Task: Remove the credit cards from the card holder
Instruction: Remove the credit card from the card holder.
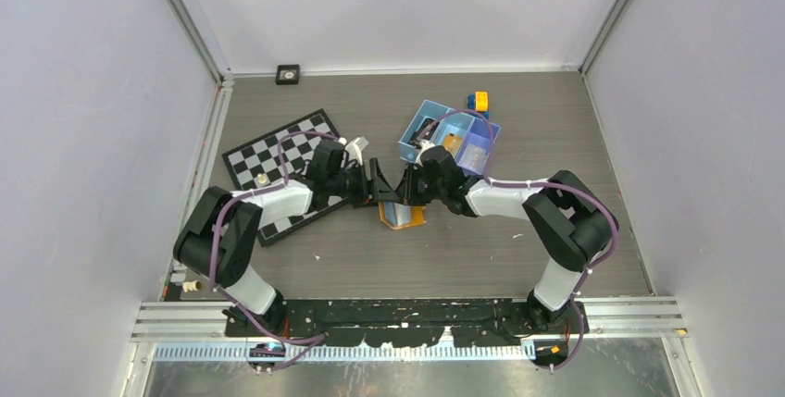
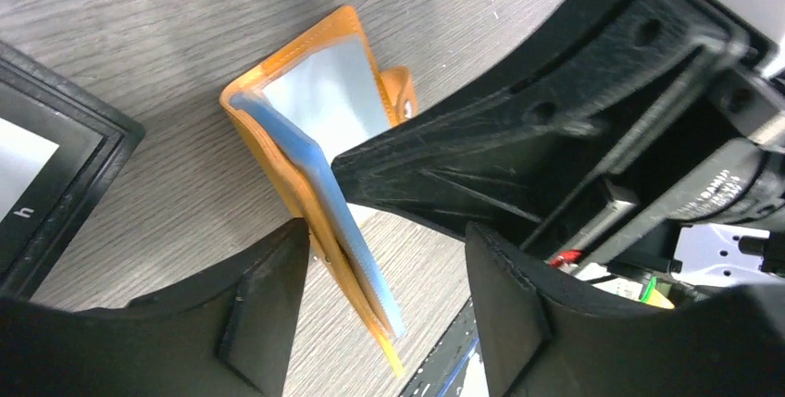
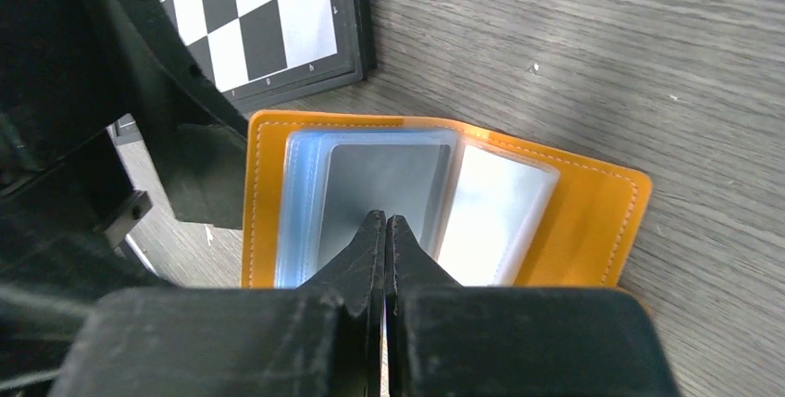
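Item: card holder (image 1: 403, 215) (image 2: 315, 138) (image 3: 444, 203), orange, lying near the middle of the table (image 1: 555, 138), just off the right corner of the chessboard (image 1: 282, 161) (image 2: 46, 184) (image 3: 268, 8). I see it opened out with its long axis roughly left to right across the table. One cover lies flat and the other is lifted, with bluish clear sleeves fanned between them and the closing tab showing beside the flat cover. Legible writing: a small "h" on the chessboard's black border; I cannot read the print on the right wrist housing. Left gripper (image 1: 381, 182) (image 2: 384, 249): released, fingers astride the lifted cover. Right gripper (image 1: 414, 184) (image 3: 384, 223): clenched, tips on a grey sleeve. Toward the far edge: blue tray (image 1: 421, 119) and yellow-and-blue block (image 1: 478, 101).
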You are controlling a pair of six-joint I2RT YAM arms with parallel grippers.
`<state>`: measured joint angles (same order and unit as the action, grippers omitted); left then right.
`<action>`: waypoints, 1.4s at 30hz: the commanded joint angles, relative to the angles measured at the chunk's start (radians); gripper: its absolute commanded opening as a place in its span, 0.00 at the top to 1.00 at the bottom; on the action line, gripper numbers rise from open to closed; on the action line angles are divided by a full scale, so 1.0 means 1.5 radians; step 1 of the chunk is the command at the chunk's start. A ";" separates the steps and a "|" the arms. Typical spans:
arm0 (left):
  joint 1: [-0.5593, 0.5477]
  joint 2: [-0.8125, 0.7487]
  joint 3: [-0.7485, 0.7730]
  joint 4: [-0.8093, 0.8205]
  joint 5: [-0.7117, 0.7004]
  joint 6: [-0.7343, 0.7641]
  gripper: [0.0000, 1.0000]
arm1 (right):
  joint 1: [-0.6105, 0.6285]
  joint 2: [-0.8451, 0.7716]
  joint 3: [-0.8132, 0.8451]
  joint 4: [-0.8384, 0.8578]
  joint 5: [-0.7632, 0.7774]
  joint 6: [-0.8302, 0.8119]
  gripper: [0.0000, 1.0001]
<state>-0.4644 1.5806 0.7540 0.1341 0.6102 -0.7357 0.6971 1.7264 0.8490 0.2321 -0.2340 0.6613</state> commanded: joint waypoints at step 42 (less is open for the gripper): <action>0.032 0.064 0.014 0.055 0.066 -0.044 0.62 | 0.001 0.023 0.068 -0.109 0.031 0.015 0.99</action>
<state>-0.4187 1.6562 0.7540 0.1951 0.6933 -0.8043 0.6979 1.7630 0.9199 0.0586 -0.1719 0.6662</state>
